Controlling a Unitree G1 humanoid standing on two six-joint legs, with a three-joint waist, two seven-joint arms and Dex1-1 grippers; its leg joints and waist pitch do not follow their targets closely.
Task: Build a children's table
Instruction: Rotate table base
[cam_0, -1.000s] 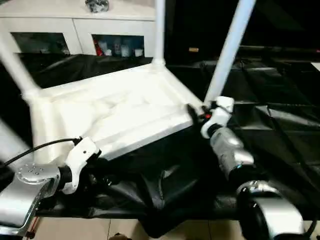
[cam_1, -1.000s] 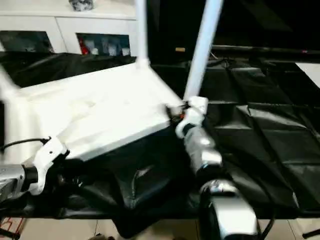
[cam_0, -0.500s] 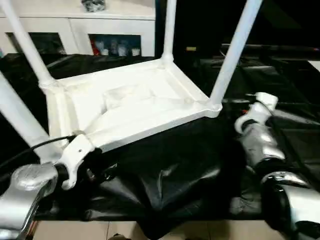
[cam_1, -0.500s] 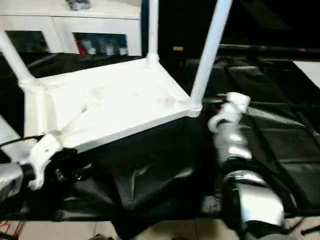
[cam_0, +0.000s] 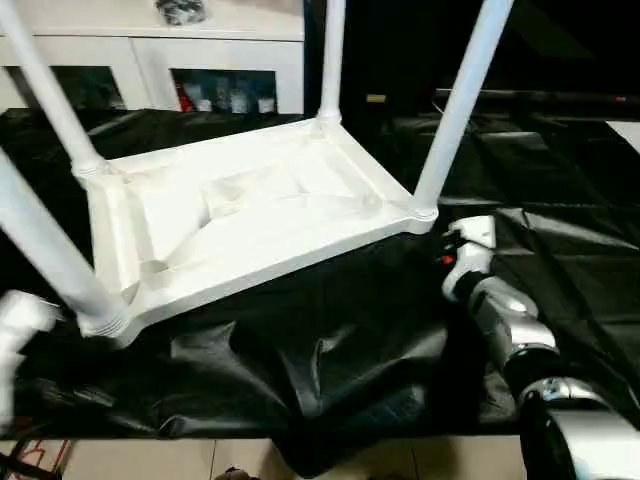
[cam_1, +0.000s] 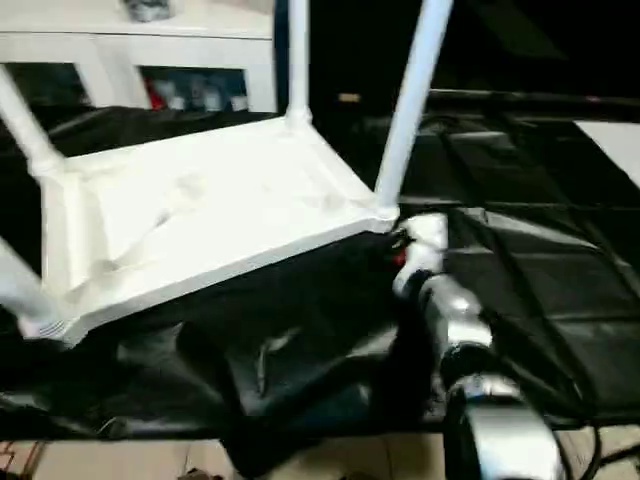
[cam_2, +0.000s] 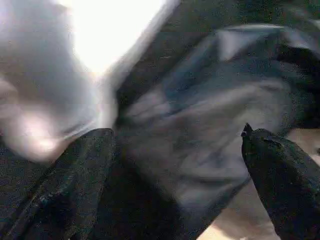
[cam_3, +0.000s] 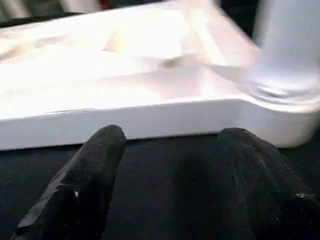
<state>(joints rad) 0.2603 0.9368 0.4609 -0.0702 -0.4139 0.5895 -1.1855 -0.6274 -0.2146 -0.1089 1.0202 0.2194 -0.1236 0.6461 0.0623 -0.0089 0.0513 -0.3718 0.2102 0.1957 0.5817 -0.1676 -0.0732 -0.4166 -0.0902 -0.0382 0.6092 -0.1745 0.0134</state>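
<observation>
**Upturned table, both pincers free of it**

Black sheeting (cam_0: 560, 240) covers the work surface, wrinkled and bunched along its near edge, and behind it we see a white glass-door cabinet (cam_0: 150, 60) against the far wall

On the sheeting we find the children's table (cam_0: 240, 215) lying upside down, its ribbed underside facing up. It takes up the left and middle of the surface, turned at a slant so that one corner points toward the near left edge. Four white legs (cam_0: 462, 105) stand up from the round corner sockets: one at the near left corner, one at the far left, one at the far middle and one at the right corner

Our right gripper (cam_3: 172, 150) hovers low over the sheeting just beside the table's right corner, pointing at its white rim. The two black fingers (cam_3: 95, 170) stand apart with nothing between them, and the rim lies a little beyond their tips, not touched. From the head we see the silver right forearm (cam_0: 515, 335) reaching in from the near right edge

Our left gripper (cam_2: 180, 165) is off at the near left edge of the surface, close to the near left leg. Its wrist view is blurred, yet the dark fingers (cam_2: 280, 175) show spread wide over the sheeting, holding nothing
</observation>
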